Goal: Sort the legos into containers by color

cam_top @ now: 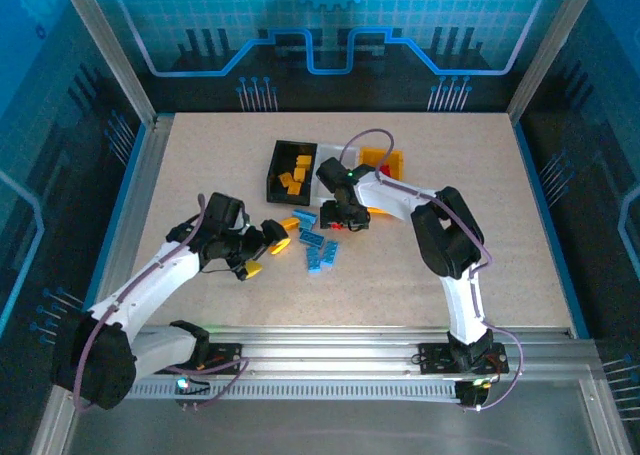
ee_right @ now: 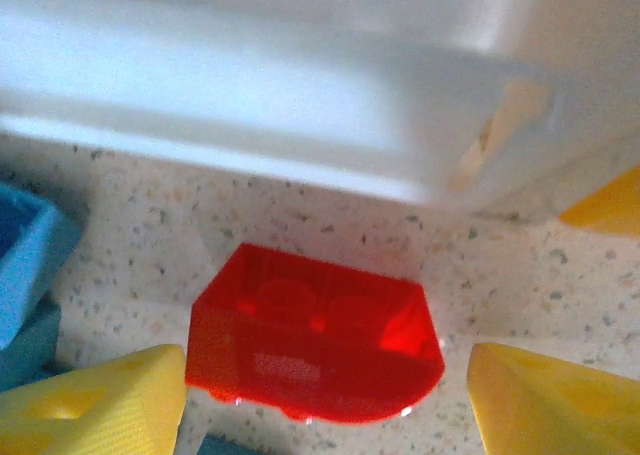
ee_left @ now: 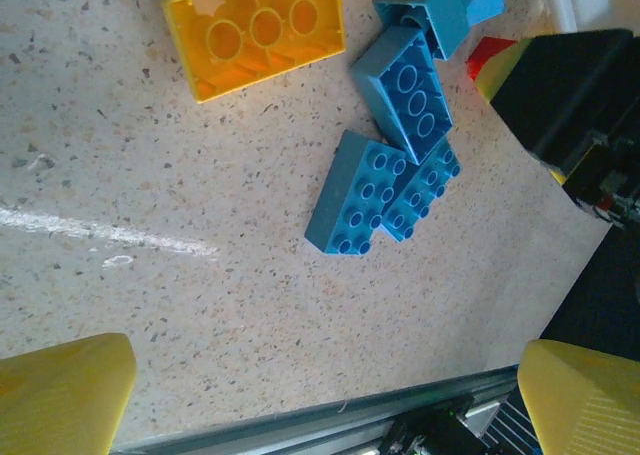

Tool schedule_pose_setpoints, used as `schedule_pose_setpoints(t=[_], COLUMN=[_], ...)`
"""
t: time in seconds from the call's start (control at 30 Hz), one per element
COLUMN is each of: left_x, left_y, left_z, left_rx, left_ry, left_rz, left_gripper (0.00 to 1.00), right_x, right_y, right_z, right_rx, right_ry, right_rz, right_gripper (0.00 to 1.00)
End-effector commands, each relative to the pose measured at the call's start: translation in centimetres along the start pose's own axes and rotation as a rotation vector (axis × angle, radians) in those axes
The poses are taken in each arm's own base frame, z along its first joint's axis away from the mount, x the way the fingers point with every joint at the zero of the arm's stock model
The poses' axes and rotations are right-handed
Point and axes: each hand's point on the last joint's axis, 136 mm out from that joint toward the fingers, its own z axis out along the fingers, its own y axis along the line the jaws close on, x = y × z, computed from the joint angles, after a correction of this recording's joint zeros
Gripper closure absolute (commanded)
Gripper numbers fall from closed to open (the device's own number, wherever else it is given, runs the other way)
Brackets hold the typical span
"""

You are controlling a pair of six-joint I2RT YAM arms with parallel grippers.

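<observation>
My right tool stands spread around the red lego — one finger on each side, not pinching it. The lego lies near the middle of the desk, just before the white container, with its long axis from finger to finger. My left tool — spread too — hangs to the left of the blue legos.

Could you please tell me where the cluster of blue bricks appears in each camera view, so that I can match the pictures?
Top external: the blue bricks sit mid-picture, slightly below centre.
Left wrist: from the top right down to the centre.
Right wrist: cut off at the left edge.
Shared landmark: the red brick, just right of the blue bricks in both wrist views.
</observation>
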Motion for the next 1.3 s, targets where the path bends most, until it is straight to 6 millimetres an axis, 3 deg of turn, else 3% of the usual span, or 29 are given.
schedule_pose_setpoints(t=[0.0,0.27,0.5,0.73,1.0,1.17,1.27], left_x=[0.1,0.2,0.3,0.5,0.3,-0.4,-0.8], left_y=[-0.2,0.1,0.5,1.0,1.0,0.9,0.8], left_z=[-1.0,-1.1,-1.0,-1.1,-2.0,-2.7,-3.1], left_rx=[-0.005,-0.007,-0.003,0.005,0.02,0.023,0.012], left_ry=[-0.003,0.005,0.008,0.004,-0.033,-0.065,-0.085], left_rz=[0.021,0.023,0.017,0.009,0.002,0.005,0.014], left_gripper=[0.01,0.01,0.01,0.01,0.01,0.01,0.01], right_x=[-2.0,-2.3,-1.8,-1.3,0.2,1.1,0.6], right_y=[0.2,0.4,-0.1,-0.5,-1.5,-2.8,-4.3], right_z=[0.6,1.8,2.2,1.4,-1.8,-5.1,-7.5], right_rx=[0.028,0.037,0.049,0.05,0.01,-0.037,-0.062], right_ry=[-0.072,-0.063,-0.038,-0.037,-0.047,-0.074,-0.106], right_rz=[0.032,0.035,0.018,-0.001,-0.004,0.02,0.051], right_gripper=[0.25,0.29,0.4,0.5,0.58,0.59,0.59])
